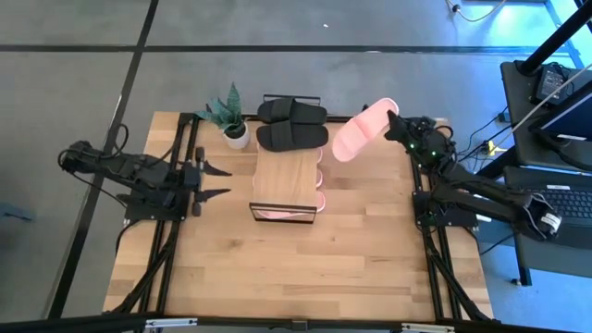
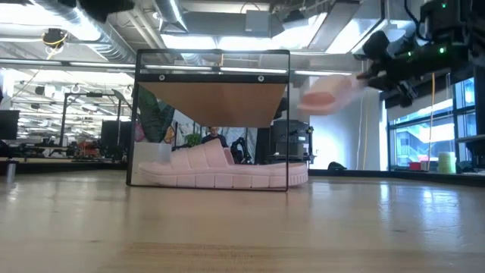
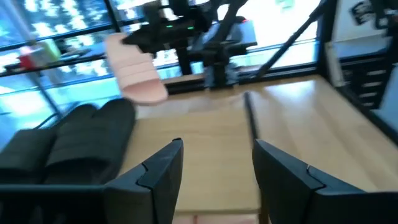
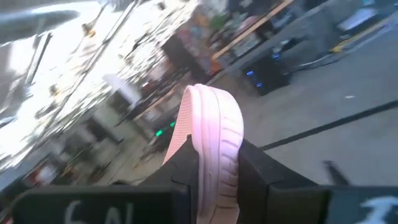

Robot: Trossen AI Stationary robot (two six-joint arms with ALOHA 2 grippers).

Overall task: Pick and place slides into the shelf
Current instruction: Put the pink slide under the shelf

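Being carried aloft by its edge, pinched in the right gripper (image 1: 400, 126), pink slide (image 1: 363, 130) risks slipping; left gripper (image 1: 220, 182) is waiting open.

A small plant (image 1: 231, 116) in a white pot stands near the far edge of the table (image 1: 277, 268), toward its left. The table is light wood on a black frame, set on a grey floor (image 1: 83, 83). Right of it, a laptop (image 1: 569, 125) and cables (image 1: 490, 143) sit on a dark desk.

Shelf (image 1: 287, 176) board hides most of the pink slides (image 1: 319, 187) beneath; held slide (image 2: 327, 95) blurred
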